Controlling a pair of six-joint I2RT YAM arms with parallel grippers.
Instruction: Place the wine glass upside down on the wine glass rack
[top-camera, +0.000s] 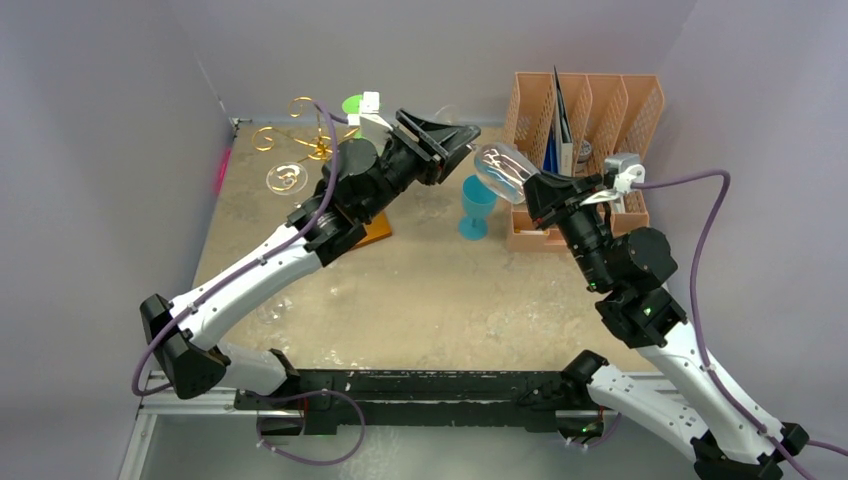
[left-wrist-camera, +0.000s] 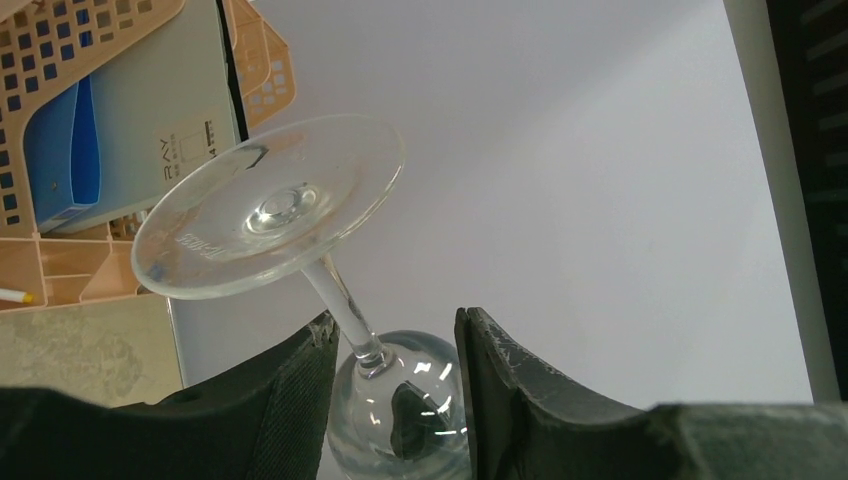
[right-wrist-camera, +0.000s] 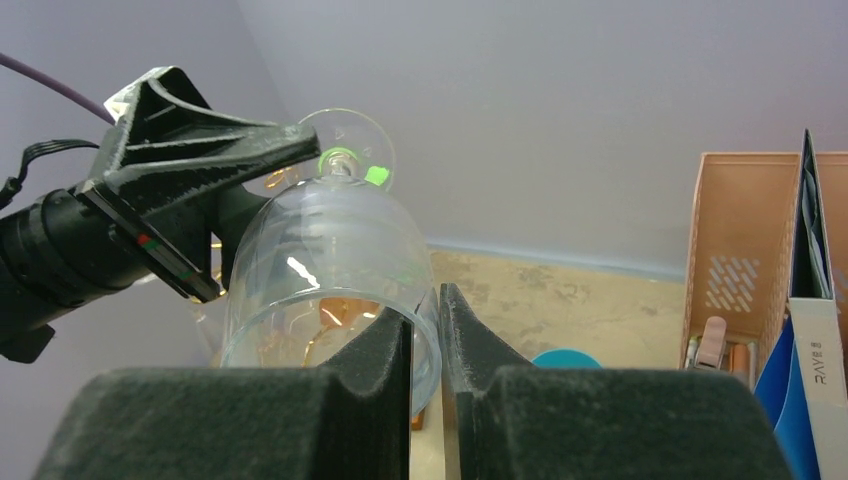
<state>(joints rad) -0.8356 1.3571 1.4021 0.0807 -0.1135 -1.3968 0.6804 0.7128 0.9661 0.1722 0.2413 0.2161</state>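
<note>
A clear wine glass (top-camera: 503, 167) hangs on its side above the table. My right gripper (right-wrist-camera: 425, 330) is shut on the bowl's rim, one finger inside the bowl and one outside. The glass (right-wrist-camera: 320, 260) points its foot away toward the left arm. In the left wrist view the round foot (left-wrist-camera: 268, 205) and stem run down between my left gripper (left-wrist-camera: 395, 350). It is open, with the stem beside its left finger (left-wrist-camera: 290, 400) and a gap to the other. The gold wire wine glass rack (top-camera: 300, 150) stands at the back left, partly behind the left arm.
An orange file organiser (top-camera: 585, 125) with papers stands at the back right, close behind the right gripper. A teal cup (top-camera: 477, 207) stands on the table below the glass. The rack's wooden base (top-camera: 374, 231) shows under the left forearm. Grey walls close in the table.
</note>
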